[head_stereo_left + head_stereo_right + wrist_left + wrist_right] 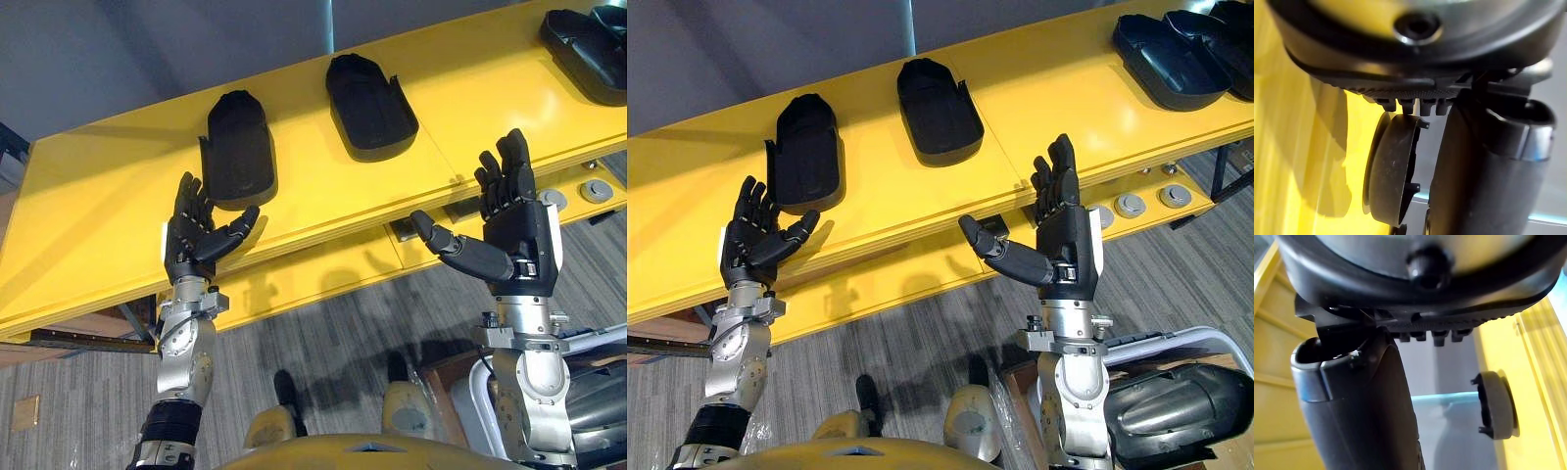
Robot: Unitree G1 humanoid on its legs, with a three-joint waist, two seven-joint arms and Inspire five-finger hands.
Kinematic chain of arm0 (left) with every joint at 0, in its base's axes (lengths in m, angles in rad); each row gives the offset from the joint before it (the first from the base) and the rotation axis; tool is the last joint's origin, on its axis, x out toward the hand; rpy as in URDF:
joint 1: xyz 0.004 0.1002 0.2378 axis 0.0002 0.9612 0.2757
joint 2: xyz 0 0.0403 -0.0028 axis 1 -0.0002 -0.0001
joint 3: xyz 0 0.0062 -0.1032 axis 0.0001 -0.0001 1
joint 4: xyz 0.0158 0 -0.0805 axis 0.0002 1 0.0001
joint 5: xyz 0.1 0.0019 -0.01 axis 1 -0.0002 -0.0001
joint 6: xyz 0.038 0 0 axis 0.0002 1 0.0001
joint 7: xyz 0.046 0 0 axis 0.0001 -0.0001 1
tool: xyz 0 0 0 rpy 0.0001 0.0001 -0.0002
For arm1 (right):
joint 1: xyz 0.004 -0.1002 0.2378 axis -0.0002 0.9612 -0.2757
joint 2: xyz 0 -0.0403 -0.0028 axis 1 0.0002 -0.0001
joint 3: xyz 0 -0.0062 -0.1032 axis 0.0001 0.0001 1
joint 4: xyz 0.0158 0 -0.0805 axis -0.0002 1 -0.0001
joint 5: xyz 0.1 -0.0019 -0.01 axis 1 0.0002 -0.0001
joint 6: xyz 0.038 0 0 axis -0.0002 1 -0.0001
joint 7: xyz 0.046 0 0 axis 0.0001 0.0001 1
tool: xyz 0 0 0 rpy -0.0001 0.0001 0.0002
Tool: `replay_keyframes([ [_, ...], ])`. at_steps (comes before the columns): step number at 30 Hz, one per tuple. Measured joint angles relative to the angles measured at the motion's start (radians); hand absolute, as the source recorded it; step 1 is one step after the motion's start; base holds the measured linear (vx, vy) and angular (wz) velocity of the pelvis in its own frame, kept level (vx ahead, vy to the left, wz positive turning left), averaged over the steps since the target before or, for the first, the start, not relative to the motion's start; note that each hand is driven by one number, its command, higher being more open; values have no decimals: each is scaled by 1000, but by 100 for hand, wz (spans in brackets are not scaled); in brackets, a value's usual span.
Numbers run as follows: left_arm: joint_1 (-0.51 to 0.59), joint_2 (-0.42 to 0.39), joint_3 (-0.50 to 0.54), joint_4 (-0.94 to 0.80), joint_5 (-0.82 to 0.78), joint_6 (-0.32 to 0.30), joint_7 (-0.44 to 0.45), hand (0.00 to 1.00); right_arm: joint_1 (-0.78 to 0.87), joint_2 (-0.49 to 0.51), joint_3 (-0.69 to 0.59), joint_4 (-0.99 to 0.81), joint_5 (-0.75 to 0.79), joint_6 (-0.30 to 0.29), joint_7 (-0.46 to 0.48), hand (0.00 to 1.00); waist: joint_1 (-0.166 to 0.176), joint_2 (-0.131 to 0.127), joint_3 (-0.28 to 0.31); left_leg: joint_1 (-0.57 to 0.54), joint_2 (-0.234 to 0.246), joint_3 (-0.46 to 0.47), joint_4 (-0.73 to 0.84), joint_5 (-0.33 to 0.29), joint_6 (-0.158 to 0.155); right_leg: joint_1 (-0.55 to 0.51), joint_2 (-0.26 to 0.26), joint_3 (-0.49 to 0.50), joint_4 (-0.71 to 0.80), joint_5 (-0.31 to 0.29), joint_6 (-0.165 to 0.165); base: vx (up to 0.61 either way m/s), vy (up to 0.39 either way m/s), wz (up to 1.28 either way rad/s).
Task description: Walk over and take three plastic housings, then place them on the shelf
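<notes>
- Left hand (196,240): raised palm-inward, fingers straight and spread, thumb out, holding nothing.
- Right hand (514,230): same posture, fingers apart, empty.
- Black shoe-shaped plastic housing (237,147): lies hollow side up on the yellow flat bench top (98,206), just beyond the left fingertips, not touching.
- Second black housing (367,103): farther out, between the two hands.
- Further black housings (1166,54): well beyond the right hand, to its right.
- Step, judged: reach for the first pick-up; nothing taken yet.
- Next move calls for lowering the left hand over the near housing's rim and closing the thumb against its wall.
</notes>
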Motion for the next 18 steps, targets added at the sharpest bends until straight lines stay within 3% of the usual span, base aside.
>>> replay_keyframes([
  [13,2,5,-12,1,-22,1,-15,100,4,0,1,1,0,0,2,100,0,3,-4,1,0,0,1,1,1,1,0,0,0,1,0,0,0,0],
  [15,2,5,-18,2,-18,1,15,100,5,0,1,1,3,0,12,100,-1,3,-5,2,0,0,1,1,1,2,0,0,0,1,0,0,0,0],
  [18,1,2,-20,12,2,-2,128,100,4,-4,18,1,4,0,71,100,-9,3,-7,10,0,-1,2,2,1,10,0,-1,-1,1,0,0,0,0],
])
